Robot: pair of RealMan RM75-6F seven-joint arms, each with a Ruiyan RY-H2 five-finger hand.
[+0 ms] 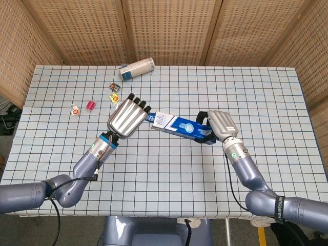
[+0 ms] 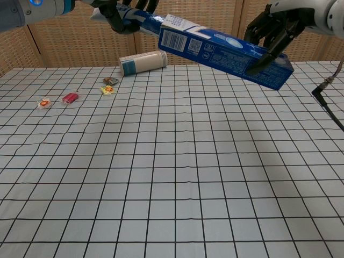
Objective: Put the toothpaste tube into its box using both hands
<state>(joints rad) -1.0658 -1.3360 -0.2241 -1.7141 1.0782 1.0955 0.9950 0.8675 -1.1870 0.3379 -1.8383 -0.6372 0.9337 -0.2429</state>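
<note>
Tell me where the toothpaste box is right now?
The box is up in the air over the middle of the table, held by the right robot hand, its open end meeting the toothpaste tube in the left robot hand.

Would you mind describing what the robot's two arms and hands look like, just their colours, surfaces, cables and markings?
Both arms are smooth grey metal. The left hand has a ribbed silver back and black fingers; the right hand is silver-backed with dark fingers too. Each wrist carries a light collar with a small green spot. A thin black cable runs beside each forearm, and a black band with white lettering circles the right arm.
</note>
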